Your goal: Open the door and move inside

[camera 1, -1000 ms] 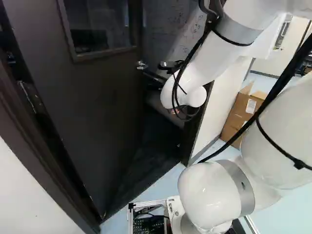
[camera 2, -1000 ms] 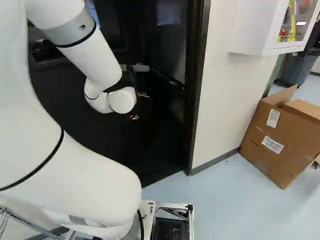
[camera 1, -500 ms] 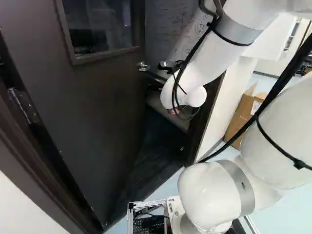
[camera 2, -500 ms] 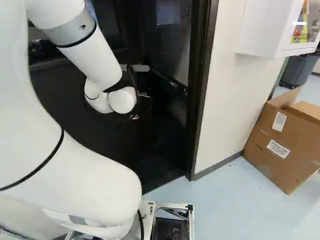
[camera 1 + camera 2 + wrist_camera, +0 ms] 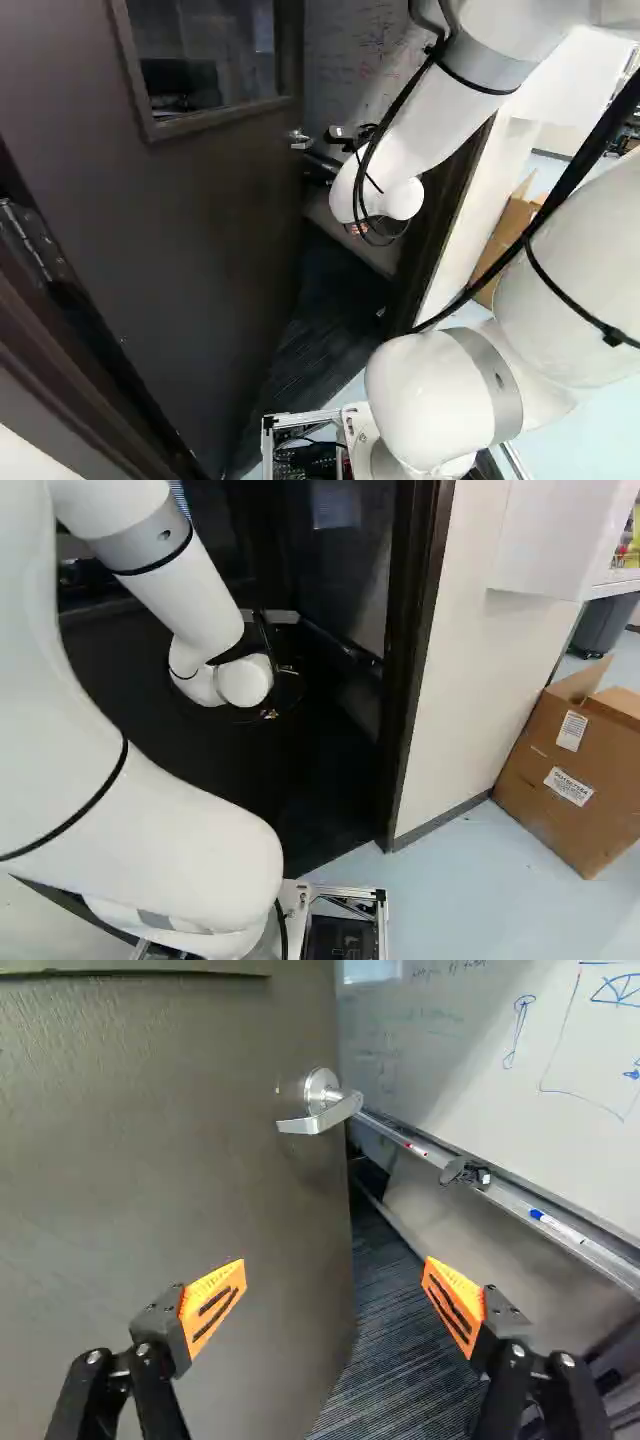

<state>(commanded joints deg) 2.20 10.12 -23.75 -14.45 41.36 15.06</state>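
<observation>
Now, at the dark door [image 5: 200, 230]: It stands ajar, swung inward from the hinge [image 5: 25, 240] at the left of the left base view, as you appear to be between opening it and rolling inside.
Lever handle [image 5: 330, 1115]: Silver and untouched, it juts from the door near the free edge, ahead of the gripper [image 5: 334, 1264]; with the latch out of play, you likely need no second turn.
Gripper: Released, its two fingers spread wide with orange pads [image 5: 215, 1305] bare, it grasps nothing; whether a finger brushes the door, you cannot tell.
White arm [image 5: 190, 590]: It reaches into the doorway ahead of the base [image 5: 345, 891], which sits near the threshold.
Next move: The gap calls for you to ease the base forward, nudging the door wider with the arm if it drifts back.
Door frame [image 5: 420, 660]: Its dark upright, right of the arm in the right base view, is what your base and arm could clip should you steer wide.
Whiteboard [image 5: 500, 1050]: Scrawled with drawings, it lines the room beyond, opposite the door; its marker tray [image 5: 510, 1198] holds a blue-capped marker [image 5: 558, 1226] and could catch a finger.
Striped carpet [image 5: 380, 1330]: It shows past the door's free edge, marking your way in.
Cardboard box [image 5: 565, 780]: Flaps up, it rests beyond the wall outside, off your path.
</observation>
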